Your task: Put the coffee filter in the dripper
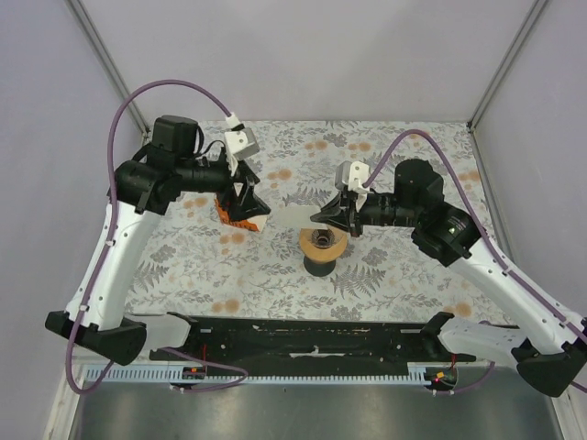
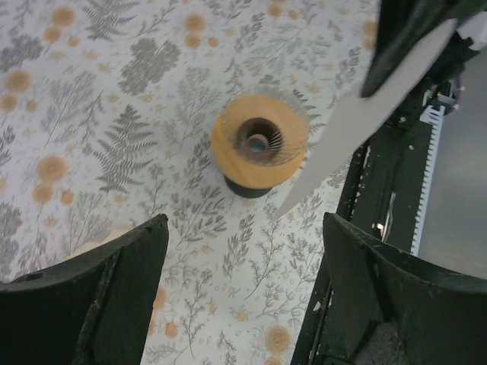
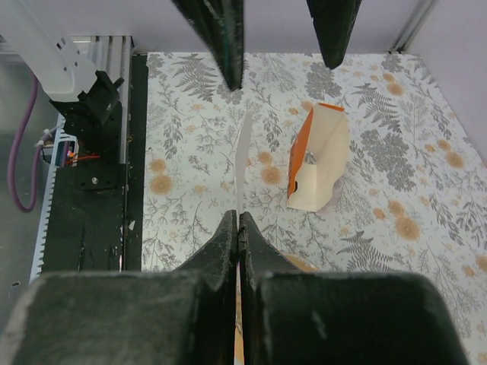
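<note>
While my right gripper [image 3: 239, 217] clamps the filter [image 3: 242, 156], I judge that I am mid-handover to my left one. The filter juts out flat from the shut fingertips, well above the dripper and not yet inside. My left gripper [image 2: 245, 228] gapes empty near the filter. Next, my left gripper closes on the filter's free end and the right one lets go.

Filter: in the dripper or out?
Out. The right gripper pinches the flat filter in the air; the dripper shows an empty bowl with its centre hole bare.
</note>
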You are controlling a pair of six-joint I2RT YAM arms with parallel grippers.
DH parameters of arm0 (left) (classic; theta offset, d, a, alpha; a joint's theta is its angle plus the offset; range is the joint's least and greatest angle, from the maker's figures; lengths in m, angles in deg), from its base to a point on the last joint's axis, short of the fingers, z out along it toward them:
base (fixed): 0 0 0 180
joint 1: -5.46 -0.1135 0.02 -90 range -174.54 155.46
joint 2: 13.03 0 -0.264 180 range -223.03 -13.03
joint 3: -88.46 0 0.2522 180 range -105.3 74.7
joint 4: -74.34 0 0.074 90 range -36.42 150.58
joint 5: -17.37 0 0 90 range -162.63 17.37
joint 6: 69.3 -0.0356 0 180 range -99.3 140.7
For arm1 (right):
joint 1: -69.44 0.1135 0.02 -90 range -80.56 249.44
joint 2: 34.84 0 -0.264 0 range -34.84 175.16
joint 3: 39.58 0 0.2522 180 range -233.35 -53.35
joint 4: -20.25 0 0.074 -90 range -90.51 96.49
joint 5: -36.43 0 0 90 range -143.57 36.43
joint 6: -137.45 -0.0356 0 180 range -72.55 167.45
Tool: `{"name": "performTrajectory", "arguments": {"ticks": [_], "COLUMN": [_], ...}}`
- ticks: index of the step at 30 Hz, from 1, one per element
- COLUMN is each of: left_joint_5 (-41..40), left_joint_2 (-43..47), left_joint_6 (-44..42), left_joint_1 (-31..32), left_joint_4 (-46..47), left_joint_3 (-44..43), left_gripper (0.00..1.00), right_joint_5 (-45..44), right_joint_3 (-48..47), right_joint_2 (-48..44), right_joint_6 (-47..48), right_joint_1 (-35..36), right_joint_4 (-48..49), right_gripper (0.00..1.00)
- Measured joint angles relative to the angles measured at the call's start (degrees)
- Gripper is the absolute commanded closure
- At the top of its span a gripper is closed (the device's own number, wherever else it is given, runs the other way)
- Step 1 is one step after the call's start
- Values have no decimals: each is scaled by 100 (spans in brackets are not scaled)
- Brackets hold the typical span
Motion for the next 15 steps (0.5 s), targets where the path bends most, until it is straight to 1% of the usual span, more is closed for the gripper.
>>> {"name": "performTrajectory", "arguments": {"ticks": [2,6,7,8,9,10,12,14,15], "left_joint_5": [111,142,138,101,79,68,48,125,188], "left_joint_2": [83,205,212,214,214,212,203,190,186], "left_joint_6": [-138,-297,-299,-297,-297,-293,-278,-275,-275], "left_joint_1": [415,922,999,1102,1180,1231,1311,1344,1346], "left_joint_4": [-214,-404,-411,-398,-372,-358,-348,-341,-343], "left_joint_3": [-160,-221,-216,-208,-179,-153,-92,-55,-48], "left_gripper": [11,10,13,20,28,38,53,72,84], "right_joint_5": [181,472,531,599,656,706,748,752,752], "right_joint_3": [-151,-420,-474,-531,-579,-614,-640,-640,-640], "right_joint_2": [98,221,243,269,295,319,358,400,426], "right_joint_6": [7,7,4,4,2,2,4,4,4], "right_joint_1": [-2,-2,-2,-2,-2,-2,-2,-2,-4], "right_joint_4": [-13,-42,-39,-42,-37,-35,-35,-37,-37], "right_gripper": [100,100,100,100,100,100,100,100,100]}}
